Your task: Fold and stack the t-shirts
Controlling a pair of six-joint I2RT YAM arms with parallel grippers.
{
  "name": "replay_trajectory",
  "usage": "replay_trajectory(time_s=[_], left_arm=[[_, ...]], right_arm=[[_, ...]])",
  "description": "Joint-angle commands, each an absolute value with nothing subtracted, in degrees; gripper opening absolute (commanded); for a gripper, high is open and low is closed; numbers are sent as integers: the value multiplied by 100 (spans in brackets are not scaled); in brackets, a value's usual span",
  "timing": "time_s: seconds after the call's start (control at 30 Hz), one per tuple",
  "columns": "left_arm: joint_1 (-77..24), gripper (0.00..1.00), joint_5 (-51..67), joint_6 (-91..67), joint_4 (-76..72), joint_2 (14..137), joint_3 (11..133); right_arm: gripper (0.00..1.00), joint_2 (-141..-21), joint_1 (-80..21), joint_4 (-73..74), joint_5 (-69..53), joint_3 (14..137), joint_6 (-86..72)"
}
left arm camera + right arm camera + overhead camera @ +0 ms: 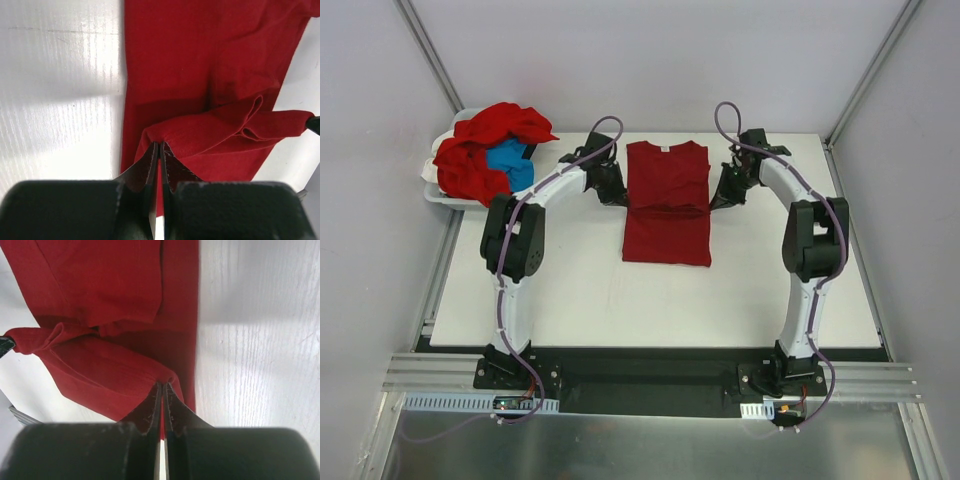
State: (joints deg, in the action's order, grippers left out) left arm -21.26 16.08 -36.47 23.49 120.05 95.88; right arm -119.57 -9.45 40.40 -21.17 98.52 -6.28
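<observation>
Spread lengthwise down the middle of the white table (580, 300), hem toward the near edge and collar toward the far edge: a deep-red t-shirt (666, 225) with sleeves folded in. Caught at mid-length from both sides, left gripper (159, 147) pressed together on a raised fold at the shirt's left edge and right gripper (163, 386) pinching the same fold at the right edge, cloth lifted off the layer beneath. Heaped in a white bin (432, 192) at the far left corner: more red t-shirts (470, 165), a bright blue one (510, 162) among them.
</observation>
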Motion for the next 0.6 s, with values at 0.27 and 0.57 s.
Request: replay_trajectory(time_s=[0.27,0.57], left_arm=[[-2013,0,1503,-3498,2549,12331,10011],[-1785,99,1433,-3261,2671,11876,10555]], right_arm=[[1,-12621,-879,4403,-2215,11012,-466],[76,-11990,-765,4500,-2347,11205,-475]])
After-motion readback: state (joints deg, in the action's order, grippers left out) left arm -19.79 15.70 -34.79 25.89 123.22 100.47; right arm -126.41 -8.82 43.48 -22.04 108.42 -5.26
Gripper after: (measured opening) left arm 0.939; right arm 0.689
